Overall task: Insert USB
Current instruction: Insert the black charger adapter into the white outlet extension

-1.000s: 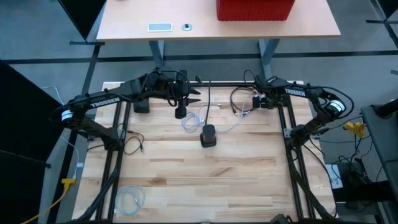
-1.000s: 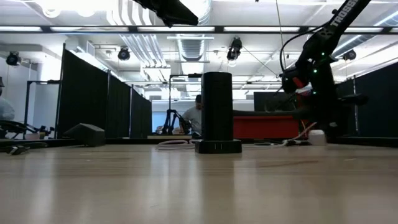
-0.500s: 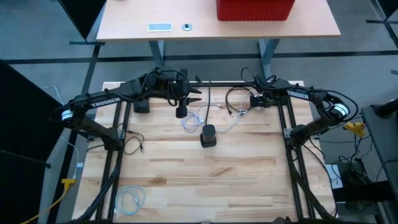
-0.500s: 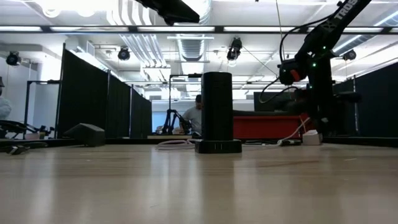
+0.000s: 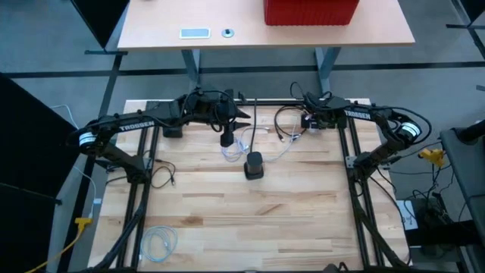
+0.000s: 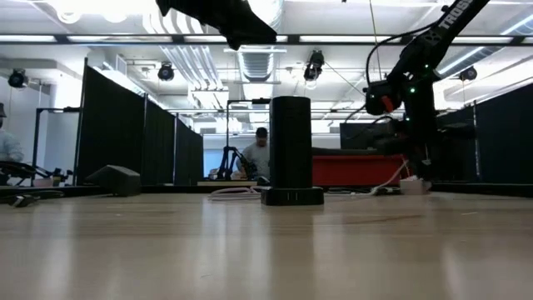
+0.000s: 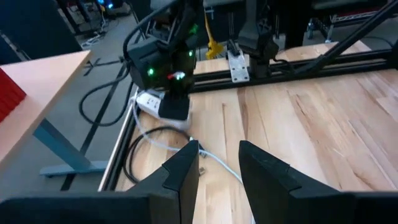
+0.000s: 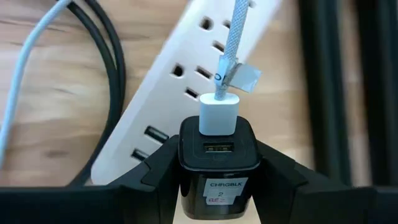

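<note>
A black charger block (image 8: 217, 152) sits between the fingers of my right gripper (image 8: 217, 169) at the table's far right. A white USB plug (image 8: 219, 115) on a braided cable is stuck into its top. A white power strip (image 8: 186, 81) lies just beyond the block. A black tower (image 5: 254, 164) stands at mid-table, with ports in its base (image 6: 291, 197). My left gripper (image 5: 233, 123) hovers open above the far middle of the table, over a white cable (image 5: 241, 144). Nothing is between its fingers (image 7: 186, 171). My right gripper pinches the charger block by its two opposite sides (image 8: 183, 158) between its two fingers. The fingers come steeply from above. The plug end faces away from the gripper toward the strip. I cannot tell whether the block touches the power strip.
A black cord (image 8: 115, 74) and a white one (image 8: 25, 106) loop beside the strip. The frame rail (image 5: 348, 144) runs close to my right gripper. A coiled cable (image 5: 161, 241) lies near left. A small black box (image 5: 173, 130) sits far left.
My right gripper has carried the charger block a little toward the table's left, and the cable loop beside it has shifted with it. My left gripper has moved toward the right and sunk slightly.
</note>
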